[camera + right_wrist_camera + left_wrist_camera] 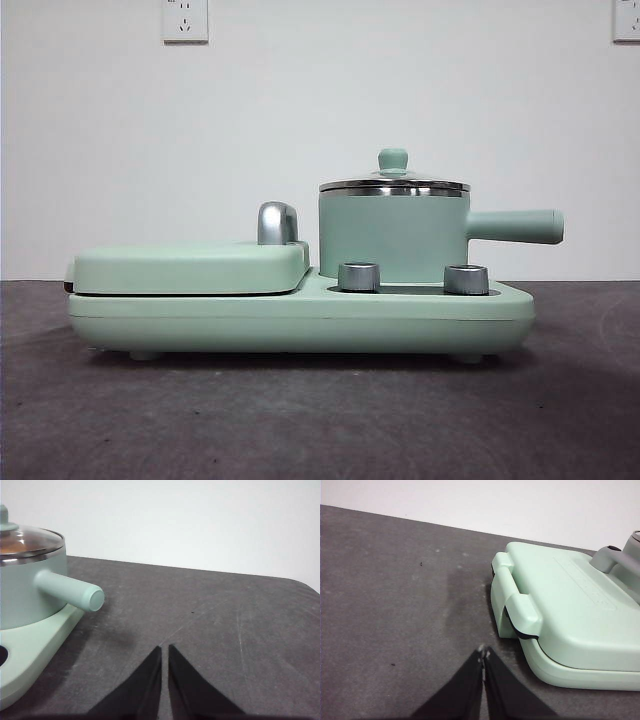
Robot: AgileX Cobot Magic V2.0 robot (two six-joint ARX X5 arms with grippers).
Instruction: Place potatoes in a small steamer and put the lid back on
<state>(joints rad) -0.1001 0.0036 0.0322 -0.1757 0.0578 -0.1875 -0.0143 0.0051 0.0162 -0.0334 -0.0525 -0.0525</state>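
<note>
Potatoes show orange under the lid on the small steamer; both grippers, left and right, wait pressed together at 6 o'clock, so only check the seating.

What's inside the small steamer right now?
The lid sits on the steamer. Through its glass, the right wrist view shows something orange-brown, likely the potato; the pot wall hides the rest.

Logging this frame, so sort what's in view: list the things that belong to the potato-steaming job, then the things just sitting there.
Job:
small steamer, on the cooker base
glass lid, seated on the steamer
something orange-brown under the glass, likely the potato

Bystanders:
cooker base
flat griddle cover with chrome handle
two steel dials
wall sockets
</note>
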